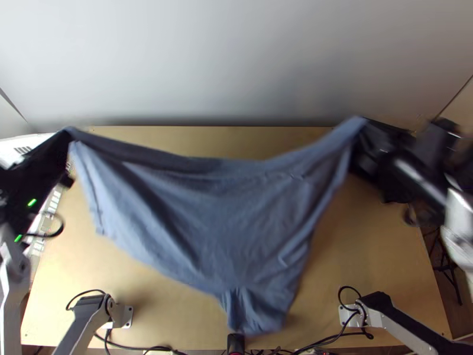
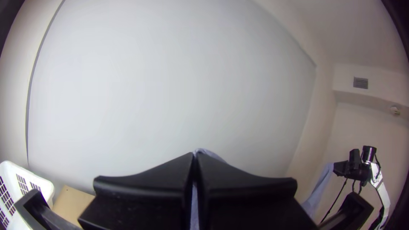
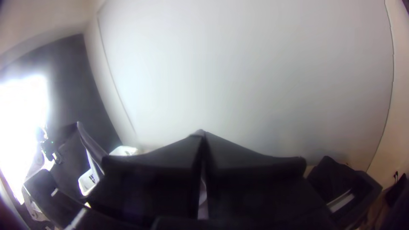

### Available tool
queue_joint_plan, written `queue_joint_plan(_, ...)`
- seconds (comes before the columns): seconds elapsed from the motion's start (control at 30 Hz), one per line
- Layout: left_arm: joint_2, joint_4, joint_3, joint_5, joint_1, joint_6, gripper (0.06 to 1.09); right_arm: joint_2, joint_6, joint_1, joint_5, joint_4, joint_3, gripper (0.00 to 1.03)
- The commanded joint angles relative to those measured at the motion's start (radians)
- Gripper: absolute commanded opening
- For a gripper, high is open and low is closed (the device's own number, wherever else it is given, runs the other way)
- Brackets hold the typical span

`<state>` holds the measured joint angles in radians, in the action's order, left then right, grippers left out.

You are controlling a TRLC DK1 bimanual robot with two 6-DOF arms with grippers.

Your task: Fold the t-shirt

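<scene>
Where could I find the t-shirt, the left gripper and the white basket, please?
T-shirt (image 1: 219,207): top view, on its middle.
Left gripper (image 2: 194,156): left wrist view, between its fingertips.
White basket (image 2: 11,168): left wrist view, on its rim.

The light wooden table (image 1: 384,254) has a flat top. Near its near edge, one metal mounting plate (image 1: 126,317) is seated at left, another (image 1: 346,316) at right. Black cables (image 1: 331,338) lie along that edge.

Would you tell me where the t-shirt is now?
In the top view, the t-shirt hangs mid-picture over the table, stretched between the left gripper at left and the right gripper at right.
</scene>
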<state>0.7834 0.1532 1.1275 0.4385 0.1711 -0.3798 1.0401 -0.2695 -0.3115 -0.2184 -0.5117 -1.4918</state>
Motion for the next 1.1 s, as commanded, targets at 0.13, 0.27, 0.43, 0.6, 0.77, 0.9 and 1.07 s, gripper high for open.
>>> queue_joint_plan(0.13, 0.412, -0.415, -0.164, -0.027, -0.067, 0.140, 0.09, 0.422, 0.056, 0.043, -0.001, 0.397, 0.131, 0.03)
queue_joint_plan(0.27, 0.622, -0.497, -0.100, -0.030, -0.065, 0.170, 0.09, 0.644, 0.065, 0.068, -0.001, 0.441, 0.008, 0.03)
queue_joint_plan(0.43, 0.850, -0.561, 0.028, -0.055, -0.062, 0.182, 0.09, 0.926, 0.079, 0.104, -0.001, 0.452, -0.260, 0.03)
queue_joint_plan(0.6, 1.070, -0.560, 0.203, -0.081, -0.053, 0.206, 0.09, 1.169, 0.079, 0.120, 0.001, 0.355, -0.602, 0.03)
queue_joint_plan(0.77, 1.229, -0.546, 0.339, -0.084, -0.027, 0.222, 0.09, 1.316, 0.075, 0.140, 0.001, 0.282, -0.821, 0.03)
queue_joint_plan(0.9, 1.312, -0.515, 0.425, -0.096, -0.008, 0.239, 0.09, 1.339, 0.070, 0.150, 0.001, 0.288, -0.821, 0.03)
queue_joint_plan(1.07, 1.369, -0.477, 0.472, -0.126, -0.012, 0.275, 0.09, 1.345, 0.065, 0.161, 0.007, 0.271, -0.821, 0.03)
